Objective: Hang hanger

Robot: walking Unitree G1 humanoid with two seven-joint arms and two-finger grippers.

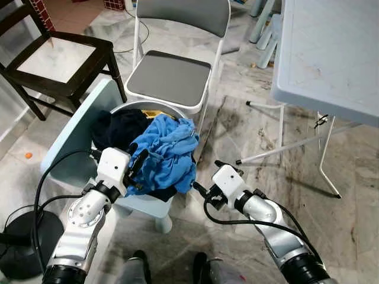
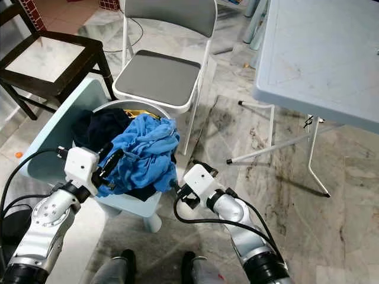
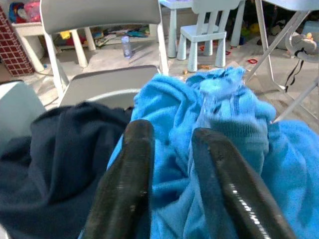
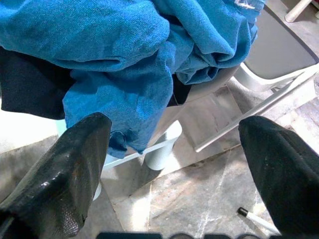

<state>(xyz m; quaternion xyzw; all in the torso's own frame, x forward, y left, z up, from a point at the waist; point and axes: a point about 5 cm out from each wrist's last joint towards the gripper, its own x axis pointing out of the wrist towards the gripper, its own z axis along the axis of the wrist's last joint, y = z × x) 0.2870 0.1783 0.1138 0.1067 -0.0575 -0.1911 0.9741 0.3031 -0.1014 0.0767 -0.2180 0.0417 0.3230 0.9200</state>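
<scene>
On the small light-blue chair point(image 1: 71, 127) in front of the robot, a white basket point(image 1: 133, 107) is sitting heaped with a bright blue garment point(image 1: 169, 151) and a dark navy garment point(image 1: 118, 128) beside it. The left gripper point(image 1: 137, 171) is pressing in against the blue cloth, its 2 black fingers point(image 3: 127, 184) standing a little apart with a fold of blue fabric showing between them, though I cannot tell whether they are pinching it. The right gripper point(image 1: 204, 176) is hovering low beside the chair's front edge, just off the hanging blue cloth, its fingers point(image 4: 75, 174) spread wide around nothing. As for the hanger, I cannot make it out among the laundry. A grey folding chair point(image 1: 172, 74) is standing just behind the basket, a dark wooden chair point(image 1: 56, 59) off to the left, and a folding table point(image 1: 331, 53) to the right on the marble floor point(image 1: 260, 142).
</scene>
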